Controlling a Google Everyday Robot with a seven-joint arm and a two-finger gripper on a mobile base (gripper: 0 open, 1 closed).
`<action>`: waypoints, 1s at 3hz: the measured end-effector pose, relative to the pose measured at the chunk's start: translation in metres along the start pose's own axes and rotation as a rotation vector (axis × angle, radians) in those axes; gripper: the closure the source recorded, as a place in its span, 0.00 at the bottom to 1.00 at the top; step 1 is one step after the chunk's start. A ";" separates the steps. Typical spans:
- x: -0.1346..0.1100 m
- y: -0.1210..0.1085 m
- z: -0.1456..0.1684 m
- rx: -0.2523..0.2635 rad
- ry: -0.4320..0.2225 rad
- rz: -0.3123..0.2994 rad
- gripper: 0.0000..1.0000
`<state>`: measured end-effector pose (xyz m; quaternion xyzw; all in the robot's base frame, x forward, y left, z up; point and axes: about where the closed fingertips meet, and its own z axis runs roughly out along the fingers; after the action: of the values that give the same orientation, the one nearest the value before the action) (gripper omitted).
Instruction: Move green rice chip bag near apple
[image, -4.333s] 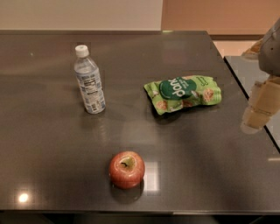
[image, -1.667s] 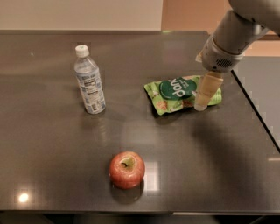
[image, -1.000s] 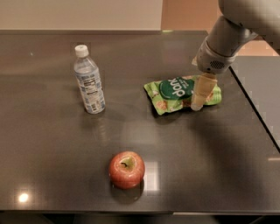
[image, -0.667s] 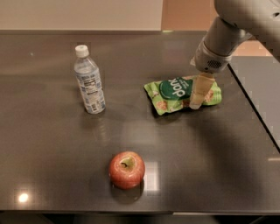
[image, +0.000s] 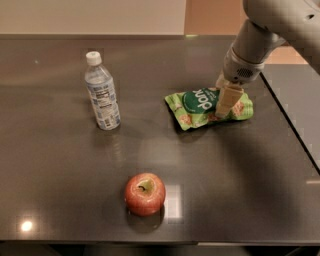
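Observation:
The green rice chip bag (image: 197, 106) lies flat on the dark table, right of centre, its dark green round logo facing up. The gripper (image: 225, 107) comes down from the upper right and sits on the bag's right half, its tan fingertips touching or just above the bag. The apple (image: 145, 193) is red with a yellowish top and stands near the table's front edge, well to the lower left of the bag.
A clear water bottle (image: 101, 98) with a white cap stands upright at the left, about level with the bag. The table's right edge (image: 290, 120) runs diagonally just right of the bag. A second dark surface lies beyond it.
The arm swung in from the far right to above the bag, then lowered slightly onto its right half. The bag, apple and bottle have not moved.

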<state>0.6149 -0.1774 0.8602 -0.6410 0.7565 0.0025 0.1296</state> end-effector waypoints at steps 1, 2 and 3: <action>0.007 0.002 0.000 -0.005 0.012 0.008 0.60; 0.010 0.009 -0.007 -0.005 0.003 0.015 0.83; 0.006 0.020 -0.024 0.018 -0.021 0.010 1.00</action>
<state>0.5901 -0.1836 0.8795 -0.6358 0.7584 0.0034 0.1433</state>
